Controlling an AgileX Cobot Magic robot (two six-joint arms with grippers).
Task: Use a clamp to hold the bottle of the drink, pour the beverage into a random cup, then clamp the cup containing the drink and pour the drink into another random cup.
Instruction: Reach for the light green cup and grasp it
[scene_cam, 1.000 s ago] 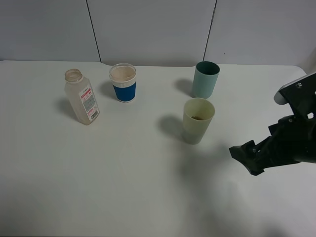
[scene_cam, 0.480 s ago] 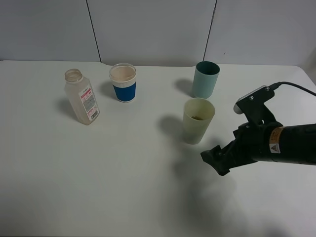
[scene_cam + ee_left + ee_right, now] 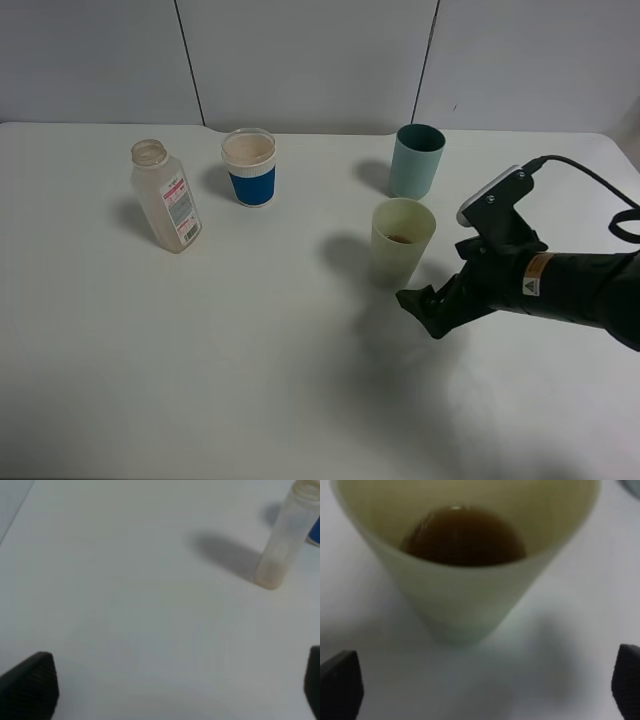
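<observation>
**Open right claw beside the yellow-green tumbler**

The white table carries everything, and its far edge runs along a grey panelled wall.

The right arm reaches in from the table's right edge, low over the top. The right gripper is released: in the wrist view its two dark fingertips stand wide apart and grasp nothing. It sits just beside the tumbler, on the side towards the near right corner. No touch shows.

The left gripper is released too, with its fingertips far apart over bare table. The bottle is well ahead of it.

The bottle of the drink stands towards the left edge, in the far half of the table. Its wide neck is open and its label faces the near edge.

The pale yellow-green tumbler stands upright, right of the table's middle. The teal cup stands upright behind it, near the far edge, and the two are apart.

A white cup with a blue band stands near the far edge, left of the middle, between the bottle and the teal cup.

The beverage lies as a shallow dark brown pool in the bottom of the tumbler.
</observation>
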